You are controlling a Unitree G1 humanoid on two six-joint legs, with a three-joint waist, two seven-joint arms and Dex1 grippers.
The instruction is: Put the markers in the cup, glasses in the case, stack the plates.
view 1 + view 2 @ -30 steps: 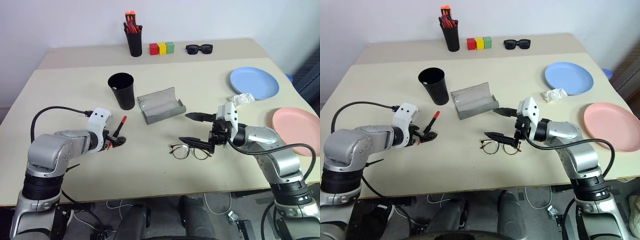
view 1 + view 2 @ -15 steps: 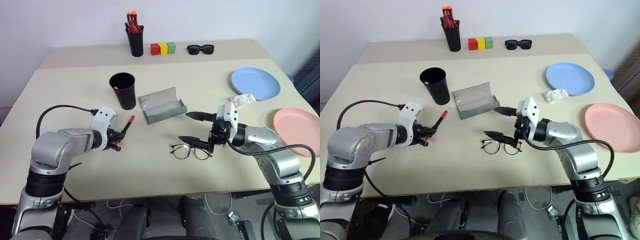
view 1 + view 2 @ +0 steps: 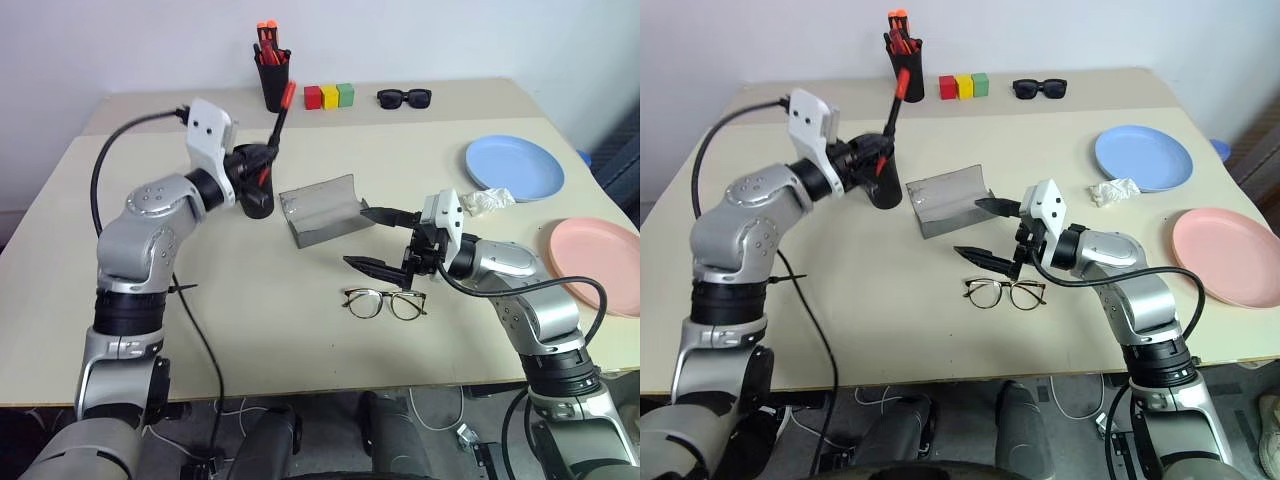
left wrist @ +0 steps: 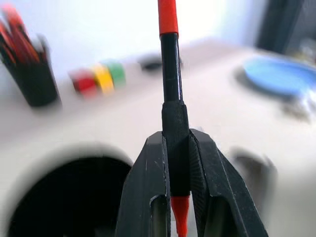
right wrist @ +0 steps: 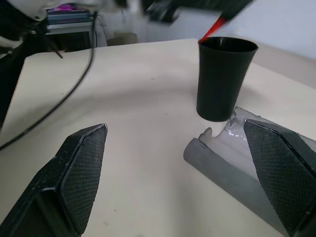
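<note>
Holding a red-capped marker point(image 3: 277, 128) over the black cup point(image 5: 223, 78), the left gripper point(image 4: 176, 197) is clamped shut on the pen's dark barrel.

Tilted with its red cap up and toward the far side, the marker has its lower red tip right at the cup's rim in the right wrist view; the cup stands on the table point(image 3: 250, 320) left of centre, just left of the open grey case point(image 3: 322, 209). The right gripper point(image 3: 379, 239) hangs above the table with its two black fingers spread wide and nothing between them, just beyond the clear-lensed glasses point(image 3: 385, 303), which lie on the near side right of centre, apart from the case. On the right, the light blue plate point(image 3: 511, 166) sits farther away and the pink plate point(image 3: 600, 264) nearer, the two apart and unstacked.
</note>
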